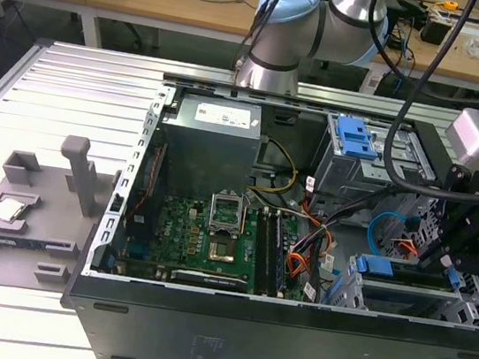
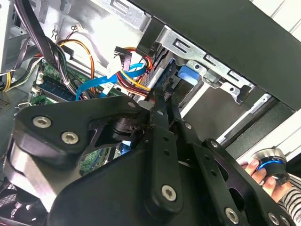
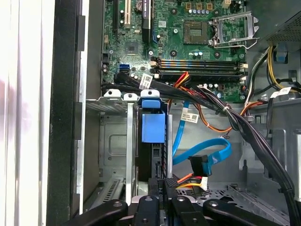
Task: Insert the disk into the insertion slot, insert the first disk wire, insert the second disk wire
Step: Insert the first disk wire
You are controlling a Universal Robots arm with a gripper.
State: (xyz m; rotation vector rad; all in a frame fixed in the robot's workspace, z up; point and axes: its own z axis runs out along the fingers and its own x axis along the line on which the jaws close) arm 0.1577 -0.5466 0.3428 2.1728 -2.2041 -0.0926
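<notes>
The disk sits edge-on in the insertion slot [image 3: 113,141] of the light-grey drive cage [image 1: 472,306]. Its blue carrier tab [image 3: 153,126] [image 1: 376,266] [image 2: 193,73] sticks out at the cage mouth. My gripper [image 3: 163,186] [image 2: 162,94] [image 1: 443,257] hangs right at the disk's near end. Its fingers are closed on a black connector whose red, yellow and orange wires [image 3: 188,179] [image 2: 138,84] lead away from the tips. A second wire, a blue flat cable ending in a black plug [image 3: 197,165], hangs loose beside the cage.
The open computer case holds the motherboard [image 1: 205,237] and a thick black cable bundle [image 3: 244,127] passing close to the gripper. A grey box with a blue latch [image 1: 357,138] stands behind the cage. A hand [image 2: 268,169] holds a knob outside the case wall.
</notes>
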